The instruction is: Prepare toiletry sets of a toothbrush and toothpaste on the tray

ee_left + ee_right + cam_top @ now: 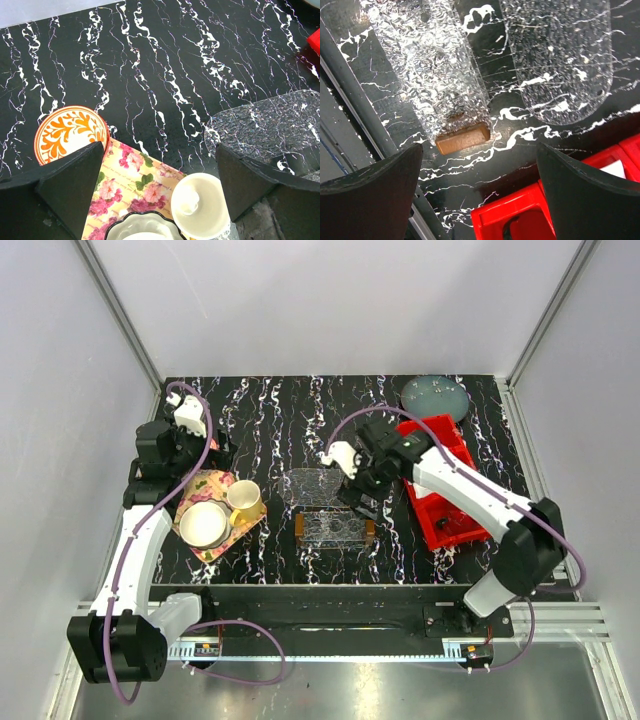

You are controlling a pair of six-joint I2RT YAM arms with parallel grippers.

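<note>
The left gripper (159, 147) and right gripper (479, 155) both hang wide open, empty. The tray (335, 527) sits mid-table, near side, just left of the right gripper. It looks light, stiff and slick-walled; its brown handle (464, 139) seems the surest hold.

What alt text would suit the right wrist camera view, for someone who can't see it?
The right gripper, open, hangs over a black marbled table beside the brown-handled end of a clear ribbed tray. A flat clear sheet lies next to the tray, and a red bin shows at the bottom edge.
</note>
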